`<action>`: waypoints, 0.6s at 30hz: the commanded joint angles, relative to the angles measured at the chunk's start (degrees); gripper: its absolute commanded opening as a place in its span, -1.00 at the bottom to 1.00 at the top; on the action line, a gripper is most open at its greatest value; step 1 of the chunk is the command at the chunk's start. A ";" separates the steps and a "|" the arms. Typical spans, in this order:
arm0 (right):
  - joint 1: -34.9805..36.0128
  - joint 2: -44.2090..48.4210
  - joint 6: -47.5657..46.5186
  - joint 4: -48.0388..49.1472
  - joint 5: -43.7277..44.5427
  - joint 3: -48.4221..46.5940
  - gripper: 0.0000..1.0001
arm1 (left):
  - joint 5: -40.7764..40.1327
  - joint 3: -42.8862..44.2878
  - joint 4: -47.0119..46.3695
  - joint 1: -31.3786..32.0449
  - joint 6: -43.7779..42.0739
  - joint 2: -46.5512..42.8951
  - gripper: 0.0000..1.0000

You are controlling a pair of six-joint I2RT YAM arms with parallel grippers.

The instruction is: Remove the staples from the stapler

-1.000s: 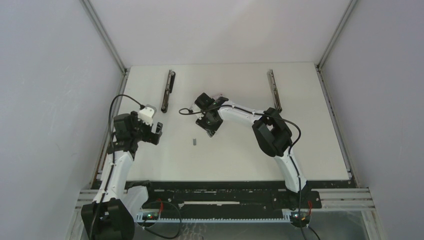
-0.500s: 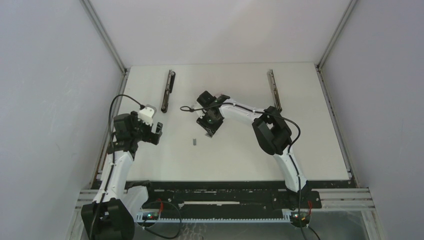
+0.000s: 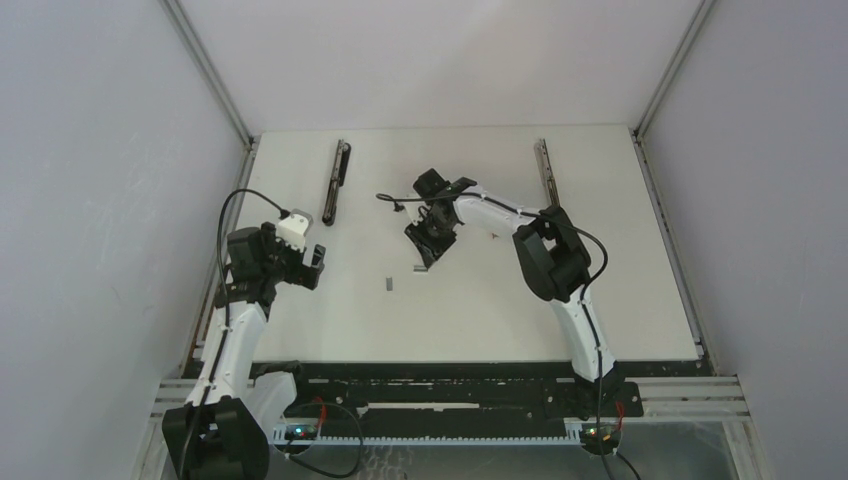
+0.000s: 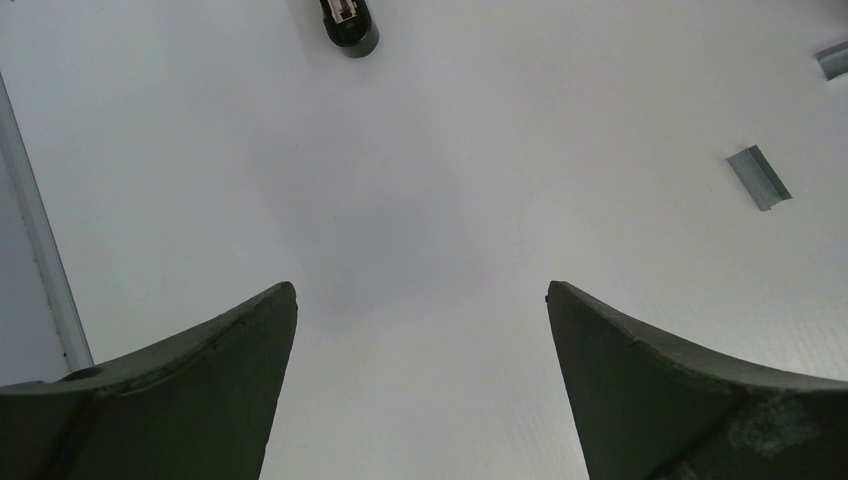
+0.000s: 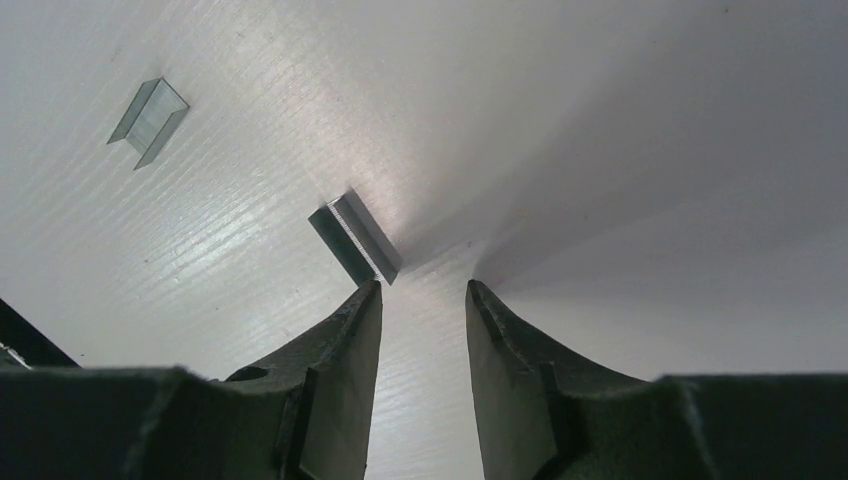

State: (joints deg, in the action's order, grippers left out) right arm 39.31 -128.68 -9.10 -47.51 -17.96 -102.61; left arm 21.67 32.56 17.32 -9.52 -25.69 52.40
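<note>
Staples [image 5: 355,237]: two grey strips, loose on table [image 3: 500,310], apart.
Stapler bars [image 3: 335,182]: two, long, black, far side.
Left gripper [image 4: 420,290]: one, jaws wide, empty.
Right gripper [image 5: 422,285]: one, jaws narrowly parted, empty; nearer strip just beyond fingertips.

Staples [image 5: 355,237]: two short grey metal strips
Long dark bars [image 3: 335,182]: two, one at each far side
Robot arms [image 3: 235,330]: two, white and black
Surface [image 3: 480,320]: one, white
</note>
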 commanded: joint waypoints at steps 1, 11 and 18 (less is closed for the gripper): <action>-0.78 2.42 -1.69 -0.01 -4.53 -1.43 -0.24 | 1.18 0.40 -0.62 -0.60 -0.85 -0.46 0.99; -0.74 7.16 -14.50 5.21 -4.43 5.73 -0.02 | 1.53 0.40 -0.63 -0.66 -0.97 -0.66 0.99; 3.70 7.62 -21.66 9.32 3.31 9.77 0.04 | 1.27 0.40 -0.65 -0.59 -0.94 -0.88 0.99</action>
State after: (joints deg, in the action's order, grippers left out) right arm 40.01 -123.74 -25.19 -41.80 -19.00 -94.41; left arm 21.67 32.56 17.30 -9.54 -25.69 52.38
